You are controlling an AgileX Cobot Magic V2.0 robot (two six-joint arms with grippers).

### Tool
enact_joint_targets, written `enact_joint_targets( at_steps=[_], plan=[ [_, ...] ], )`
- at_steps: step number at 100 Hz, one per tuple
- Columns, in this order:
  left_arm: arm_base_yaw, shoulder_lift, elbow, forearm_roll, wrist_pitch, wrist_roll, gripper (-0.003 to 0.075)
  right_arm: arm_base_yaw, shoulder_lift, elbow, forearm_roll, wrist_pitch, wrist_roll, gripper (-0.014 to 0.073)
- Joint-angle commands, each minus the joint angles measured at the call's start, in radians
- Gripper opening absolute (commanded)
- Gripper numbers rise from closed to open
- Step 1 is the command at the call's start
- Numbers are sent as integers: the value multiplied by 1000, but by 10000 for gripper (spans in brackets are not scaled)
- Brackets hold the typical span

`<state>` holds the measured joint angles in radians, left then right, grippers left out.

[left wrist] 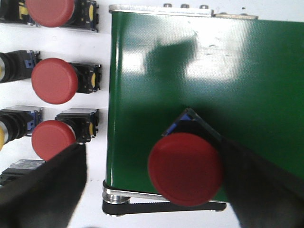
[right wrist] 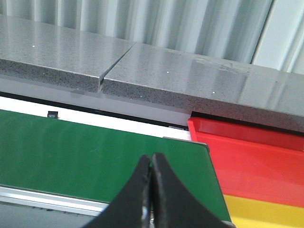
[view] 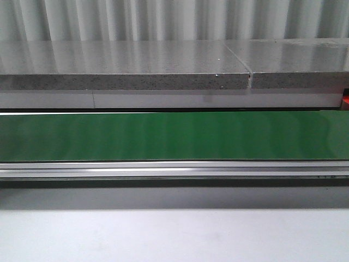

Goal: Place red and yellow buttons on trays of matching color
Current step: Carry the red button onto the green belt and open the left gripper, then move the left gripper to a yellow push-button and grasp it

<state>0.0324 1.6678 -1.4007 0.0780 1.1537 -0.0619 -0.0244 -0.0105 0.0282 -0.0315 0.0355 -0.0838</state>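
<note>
Corrugated grey sheeting backs the station, with a speckled grey stone ledge (view: 125,73) below it, split by one seam. Below the ledge runs a green conveyor belt (view: 174,135) with an aluminium rail (view: 174,169) along its near edge, then a plain white desk (view: 174,234).

Left wrist view: a red button (left wrist: 185,168) with a broad round cap sits over the end of the belt, near the roller. One black finger (left wrist: 259,180) of the left gripper (left wrist: 156,183) presses against its side; the other finger (left wrist: 47,185) stands well apart from it, over the white desk. The fingers are spread wide and released, not clamped on the button. Beside the belt end, on the white desk, more red buttons (left wrist: 54,80) lie in a column, with black bodies behind their caps.

Right wrist view: the right gripper (right wrist: 151,190) hangs over the belt with its fingers (right wrist: 137,192) clenched together on nothing. Past the belt end lies a red tray (right wrist: 256,156), and just beside it a yellow tray (right wrist: 266,211); both show bare floors where visible.
</note>
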Motion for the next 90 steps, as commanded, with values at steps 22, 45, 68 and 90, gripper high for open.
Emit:
enact_joint_targets(
  at_steps=[22,45,68,90],
  plan=[
    [-78,-137,-31,5,-53,-7,668,-4,-11,-6,-11,-81,0,-67],
    [-49,-284,-29,55,-83,-146,657,-4,-11,-6,-11,-81,0,-67],
    [34,-396,59,206,-106,-356,657,-4,-11,-6,-11,-81,0,-67],
    [165,-429,214,284,-141,-461,656,-4,-11,-6,-11,-81,0,-67]
  ],
)
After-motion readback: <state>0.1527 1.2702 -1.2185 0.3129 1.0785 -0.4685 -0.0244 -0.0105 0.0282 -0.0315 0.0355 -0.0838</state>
